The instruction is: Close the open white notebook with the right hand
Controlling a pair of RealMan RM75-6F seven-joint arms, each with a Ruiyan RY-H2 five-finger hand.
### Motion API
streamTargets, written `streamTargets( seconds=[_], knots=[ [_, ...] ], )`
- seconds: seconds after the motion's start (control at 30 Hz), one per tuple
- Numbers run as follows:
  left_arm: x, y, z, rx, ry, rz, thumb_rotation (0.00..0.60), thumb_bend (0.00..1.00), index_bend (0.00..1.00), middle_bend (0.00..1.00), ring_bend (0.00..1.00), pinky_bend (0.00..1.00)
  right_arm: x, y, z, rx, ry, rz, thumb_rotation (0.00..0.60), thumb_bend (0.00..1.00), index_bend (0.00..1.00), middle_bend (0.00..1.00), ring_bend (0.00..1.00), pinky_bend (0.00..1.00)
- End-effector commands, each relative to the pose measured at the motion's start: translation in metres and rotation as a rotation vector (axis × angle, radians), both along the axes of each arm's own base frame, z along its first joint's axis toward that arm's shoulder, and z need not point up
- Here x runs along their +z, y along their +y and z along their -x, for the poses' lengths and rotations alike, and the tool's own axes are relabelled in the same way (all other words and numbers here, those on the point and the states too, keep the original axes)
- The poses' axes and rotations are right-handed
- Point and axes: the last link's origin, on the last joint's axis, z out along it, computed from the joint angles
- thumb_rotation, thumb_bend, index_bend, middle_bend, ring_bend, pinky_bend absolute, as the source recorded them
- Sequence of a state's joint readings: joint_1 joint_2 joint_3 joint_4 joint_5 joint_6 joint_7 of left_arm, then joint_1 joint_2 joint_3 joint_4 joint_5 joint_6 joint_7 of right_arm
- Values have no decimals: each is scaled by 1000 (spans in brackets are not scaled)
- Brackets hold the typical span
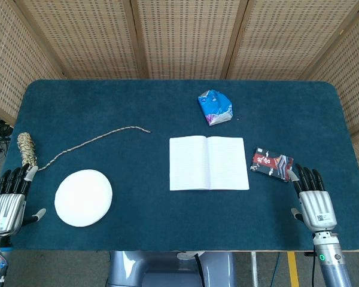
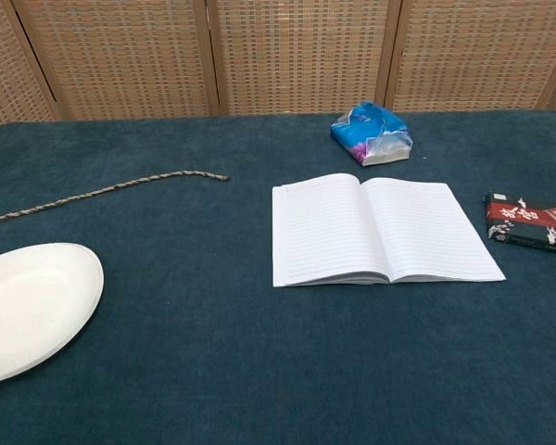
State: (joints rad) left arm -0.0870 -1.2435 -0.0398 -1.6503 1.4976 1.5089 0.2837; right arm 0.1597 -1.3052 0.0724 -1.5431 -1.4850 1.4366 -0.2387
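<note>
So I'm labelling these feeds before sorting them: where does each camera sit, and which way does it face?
Head view: mounted high, looking steeply down on the whole table; shows the left hand and right hand raised near the near edge, fingers apart.
Chest view: lower, looking forward across the tabletop toward the wicker screen; no part of the robot shows.
Shared: open white notebook, white plate, rope, blue packet, red-black packet.

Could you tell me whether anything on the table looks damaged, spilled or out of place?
Nothing looks spilled or damaged. The white notebook lies open and flat, square to the table edge. Only the blue packet looks crumpled, and the rope trails loosely.
</note>
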Motion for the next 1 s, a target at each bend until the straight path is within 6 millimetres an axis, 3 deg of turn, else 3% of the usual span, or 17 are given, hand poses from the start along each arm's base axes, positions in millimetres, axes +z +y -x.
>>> streamTargets(
  seconds=[0.03,1.0],
  knots=[
    [0,0,0,-3,-1,-1,600,100,0,0,0,0,1,0,0,1,0,3,600,149,0,0,0,0],
    [4,1,-3,-14,-13,-20,600,100,0,0,0,0,-9,-4,0,-5,0,-27,600,149,0,0,0,0]
  ],
)
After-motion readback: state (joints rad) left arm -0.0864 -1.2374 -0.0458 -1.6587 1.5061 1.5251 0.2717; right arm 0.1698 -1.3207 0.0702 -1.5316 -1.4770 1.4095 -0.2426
